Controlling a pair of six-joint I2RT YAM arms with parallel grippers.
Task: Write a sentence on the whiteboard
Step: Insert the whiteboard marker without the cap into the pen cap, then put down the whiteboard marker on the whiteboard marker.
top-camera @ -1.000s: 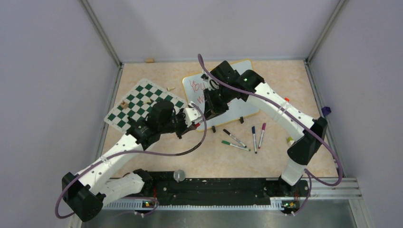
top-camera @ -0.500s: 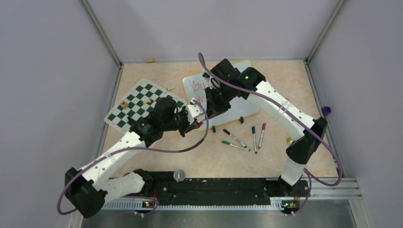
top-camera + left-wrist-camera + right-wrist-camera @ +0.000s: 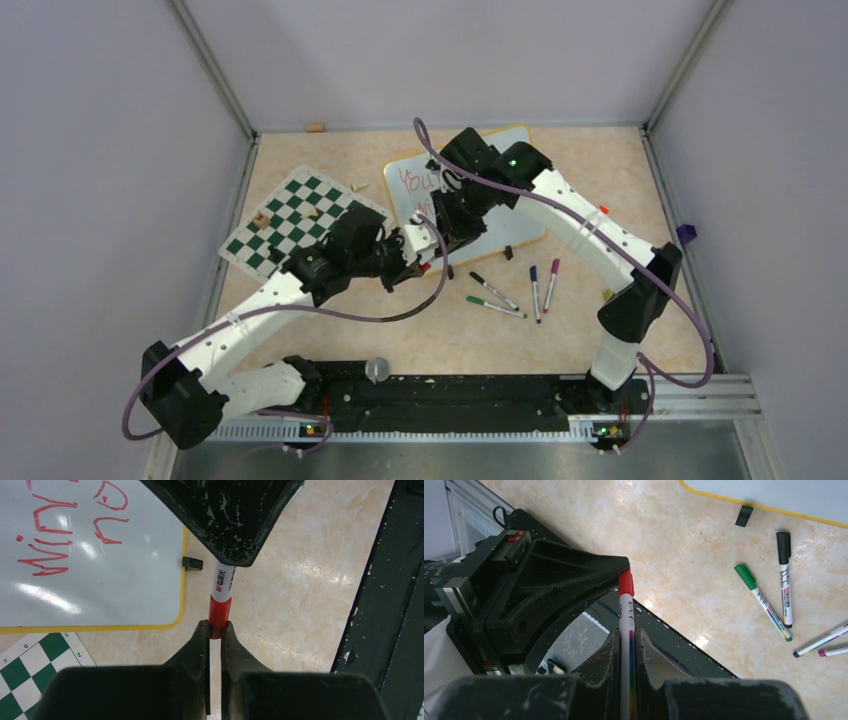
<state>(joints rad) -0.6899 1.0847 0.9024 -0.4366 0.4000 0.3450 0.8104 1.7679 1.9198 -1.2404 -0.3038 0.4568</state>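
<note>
The whiteboard (image 3: 513, 218) lies at the back centre with red writing on it; it also shows in the left wrist view (image 3: 125, 580) and at the top of the right wrist view (image 3: 774, 490). My right gripper (image 3: 441, 236) (image 3: 626, 635) is shut on the white barrel of a red marker (image 3: 626, 612) (image 3: 225, 577). My left gripper (image 3: 424, 262) (image 3: 215, 627) is shut on the marker's red cap (image 3: 220, 612) (image 3: 626, 582). Both meet just off the board's near-left corner, above the table.
A green-and-white chess mat (image 3: 300, 220) lies left of the board. Several loose markers lie on the table in front of the board: black (image 3: 493, 290), green (image 3: 494, 306), blue (image 3: 533, 290), purple (image 3: 551, 284). Black clips (image 3: 509, 252) stick out of the board's near edge.
My left gripper has moved slightly right and still pinches the marker's red cap. The right gripper has shifted slightly towards it.
</note>
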